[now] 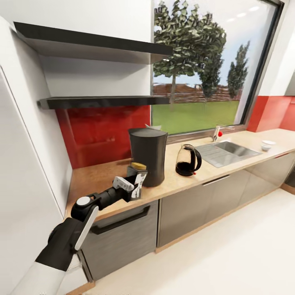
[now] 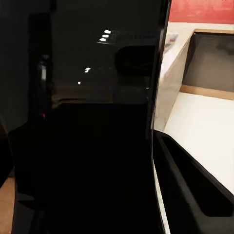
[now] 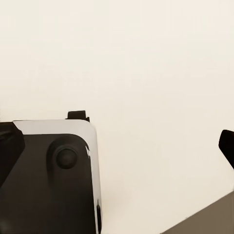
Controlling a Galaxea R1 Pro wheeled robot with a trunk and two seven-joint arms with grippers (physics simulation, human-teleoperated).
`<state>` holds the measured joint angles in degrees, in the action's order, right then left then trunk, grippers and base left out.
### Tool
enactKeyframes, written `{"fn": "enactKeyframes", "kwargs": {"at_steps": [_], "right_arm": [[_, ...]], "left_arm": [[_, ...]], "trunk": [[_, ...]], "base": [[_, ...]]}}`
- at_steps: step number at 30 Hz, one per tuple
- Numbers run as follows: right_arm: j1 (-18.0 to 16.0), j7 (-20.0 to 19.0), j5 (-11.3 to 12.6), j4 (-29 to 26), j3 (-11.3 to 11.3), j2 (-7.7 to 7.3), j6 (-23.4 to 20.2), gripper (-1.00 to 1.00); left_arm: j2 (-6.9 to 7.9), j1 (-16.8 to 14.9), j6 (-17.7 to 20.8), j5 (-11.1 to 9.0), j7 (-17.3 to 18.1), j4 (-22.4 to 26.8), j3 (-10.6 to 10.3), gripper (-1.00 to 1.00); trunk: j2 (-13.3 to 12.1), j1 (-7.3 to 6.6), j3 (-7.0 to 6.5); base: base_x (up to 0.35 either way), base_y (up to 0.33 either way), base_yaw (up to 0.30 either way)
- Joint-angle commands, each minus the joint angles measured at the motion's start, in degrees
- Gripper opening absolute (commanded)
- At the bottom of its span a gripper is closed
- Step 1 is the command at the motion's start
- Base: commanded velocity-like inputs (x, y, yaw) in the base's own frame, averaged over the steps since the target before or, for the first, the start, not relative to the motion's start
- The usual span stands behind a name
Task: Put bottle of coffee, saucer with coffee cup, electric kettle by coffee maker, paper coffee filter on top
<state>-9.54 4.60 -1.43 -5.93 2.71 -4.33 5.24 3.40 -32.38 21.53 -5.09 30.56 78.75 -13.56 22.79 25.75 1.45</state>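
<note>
The long wooden table [image 1: 229, 162] is seen running beneath a wide window [image 1: 205, 65], with two dark wall shelves [image 1: 102, 101] mounted above the coffee maker and towards its left. A steel sink [image 1: 227, 152] is set into the table well to the right of the coffee maker. The tall dark coffee maker [image 1: 148, 155] is placed upright on the table, and a pale sliver of paper coffee filter [image 1: 155, 127] is visible at its top rim. The electric kettle [image 1: 188, 160] is stood just to the right of the coffee maker, slightly apart from it. A small white coffee cup [image 1: 268, 145] is seen far to the right of the coffee maker, beyond the sink; whether a saucer lies under it cannot be told. The bottle of coffee [image 1: 137, 174], with its yellowish cap, is positioned at the coffee maker's front left, touching or nearly touching it, and is clamped between the fingers of the left gripper [image 1: 137, 183]. In the left wrist view a dark surface is pressed close to the lens. The right arm's fingers are open and empty.
</note>
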Motion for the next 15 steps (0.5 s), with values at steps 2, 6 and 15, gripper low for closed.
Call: {"fn": "enactKeyframes", "kwargs": {"at_steps": [2,6,15], "right_arm": [[-0.04,0.06,-0.15,0.04,0.25,-0.01,0.21,1.00],[-0.04,0.06,-0.15,0.04,0.21,-0.02,0.21,1.00],[-0.04,0.06,-0.15,0.04,0.20,0.02,0.21,1.00]], "left_arm": [[0.03,0.12,0.51,-0.69,0.01,-0.15,0.90,-1.00],[0.03,1.12,-1.52,-0.64,-1.04,-0.31,3.30,-1.00],[0.03,5.05,-9.46,-0.59,-10.39,-0.33,4.87,-1.00]], "trunk": [[0.13,0.03,0.13],[0.13,0.03,0.13],[0.13,0.03,0.13]], "base": [[0.000,0.000,0.278],[0.000,0.000,0.278],[0.000,0.000,0.278]]}}
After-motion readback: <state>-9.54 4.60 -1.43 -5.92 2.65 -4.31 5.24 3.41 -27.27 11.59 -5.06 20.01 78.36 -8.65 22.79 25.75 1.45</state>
